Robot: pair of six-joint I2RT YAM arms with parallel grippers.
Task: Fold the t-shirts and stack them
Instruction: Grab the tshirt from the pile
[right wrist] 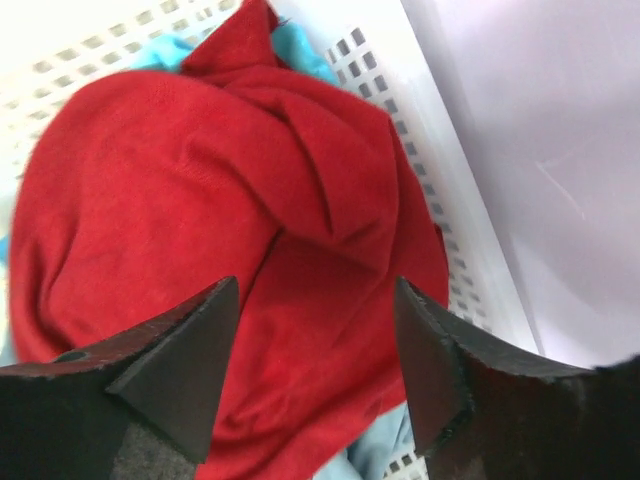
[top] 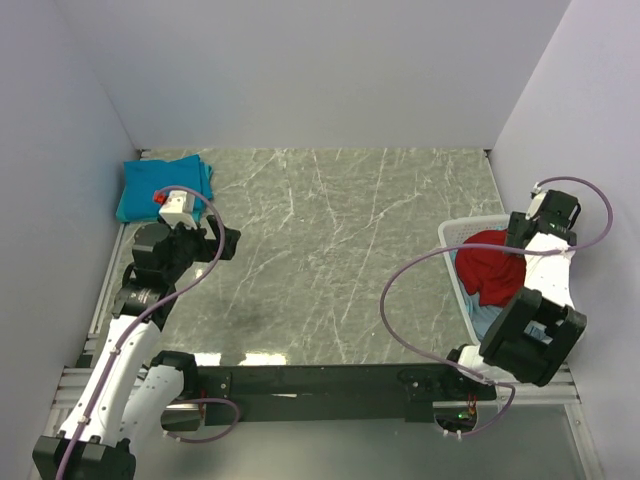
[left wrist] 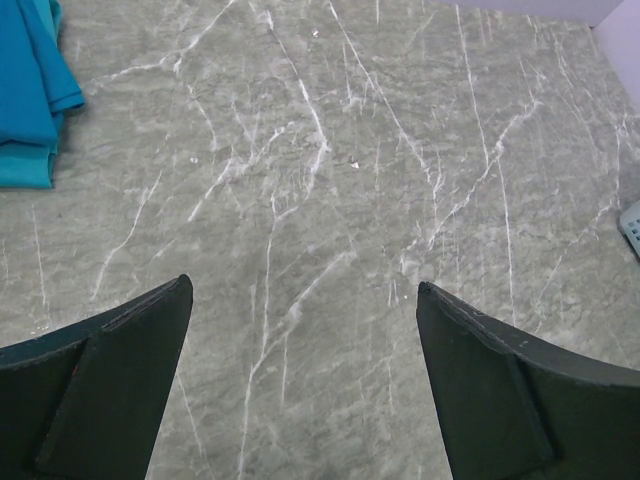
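Note:
A bright red t-shirt [top: 492,262] lies bunched on top of the pile in the white basket [top: 455,232] at the right. In the right wrist view the red t-shirt [right wrist: 200,180] fills the left and middle of the frame. My right gripper [right wrist: 316,281] hangs just over it, jaws apart, with red cloth between the fingertips. Its position over the basket's far end also shows from above [top: 517,238]. Teal cloth [right wrist: 300,45] and a pale blue shirt [right wrist: 385,455] peek out from under the red one. My left gripper [left wrist: 303,284] is open over bare table, right of the folded teal t-shirts [left wrist: 25,90].
The folded teal t-shirts [top: 150,185] lie in the far left corner by the wall. White walls close in the marble table [top: 330,250] on three sides. The basket's lattice wall [right wrist: 440,130] runs close along the right wall.

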